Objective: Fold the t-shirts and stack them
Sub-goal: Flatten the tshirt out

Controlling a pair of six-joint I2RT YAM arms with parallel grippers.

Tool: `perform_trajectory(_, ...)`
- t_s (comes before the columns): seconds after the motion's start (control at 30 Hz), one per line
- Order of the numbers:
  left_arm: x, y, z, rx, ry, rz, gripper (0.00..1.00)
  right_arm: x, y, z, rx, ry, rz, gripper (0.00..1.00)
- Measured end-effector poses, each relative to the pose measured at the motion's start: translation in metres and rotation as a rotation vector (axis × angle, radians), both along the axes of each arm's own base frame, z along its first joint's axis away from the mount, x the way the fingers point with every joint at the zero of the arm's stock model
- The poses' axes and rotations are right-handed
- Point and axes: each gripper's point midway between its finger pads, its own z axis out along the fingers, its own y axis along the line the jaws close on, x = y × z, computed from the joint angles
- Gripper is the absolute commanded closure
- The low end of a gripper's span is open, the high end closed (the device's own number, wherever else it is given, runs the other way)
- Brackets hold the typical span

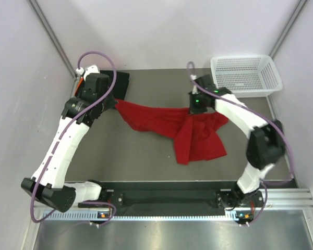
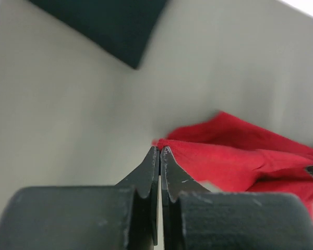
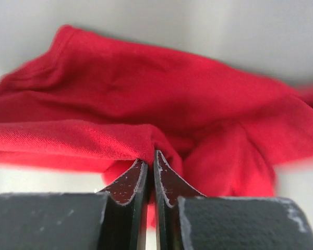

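Clear bench in front, blocked across the middle and back corners.
The red t-shirt, strung between the left claw and right claw, bars mid-bench. The black t-shirt fills the back left and the white basket the back right. Bare bench lies between those two and near the arm bases.

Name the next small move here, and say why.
Probably draw the two arms apart to stretch the plain red cloth t-shirt flat. The left fingers are shut on one end of it and the right fingers on a fold, and the cloth by the right arm lies bunched and wrinkled.
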Motion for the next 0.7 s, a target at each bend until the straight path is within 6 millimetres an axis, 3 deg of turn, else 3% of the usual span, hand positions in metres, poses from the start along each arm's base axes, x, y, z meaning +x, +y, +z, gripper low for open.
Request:
perform_trajectory(0.07,0.004,0.009,-0.007,0.046,0.016,0.037,1.0,0.012,0.025,-0.032,-0.023,0.063,0.063,0.81)
perform_trajectory(0.13,0.005,0.018,-0.007,0.09,0.012,0.072,1.0,0.023,0.047,-0.05,-0.034,0.089,0.105,0.66)
perform_trajectory(0.27,0.009,0.035,0.02,0.151,-0.041,0.137,1.0,0.026,0.063,-0.052,-0.03,0.098,0.092,0.53)
perform_trajectory(0.37,0.011,0.04,0.039,0.162,-0.086,0.159,1.0,0.024,0.052,-0.039,-0.021,0.085,-0.006,0.51)
perform_trajectory(0.43,0.011,0.043,0.043,0.17,-0.096,0.167,1.0,0.012,0.035,-0.029,0.006,0.088,-0.092,0.52)
perform_trajectory(0.57,0.012,0.042,0.04,0.183,-0.09,0.15,1.0,-0.029,0.0,-0.019,0.082,0.106,-0.231,0.51)
perform_trajectory(0.7,0.01,0.037,0.023,0.183,-0.056,0.114,1.0,-0.076,-0.027,-0.041,0.123,0.152,-0.359,0.48)
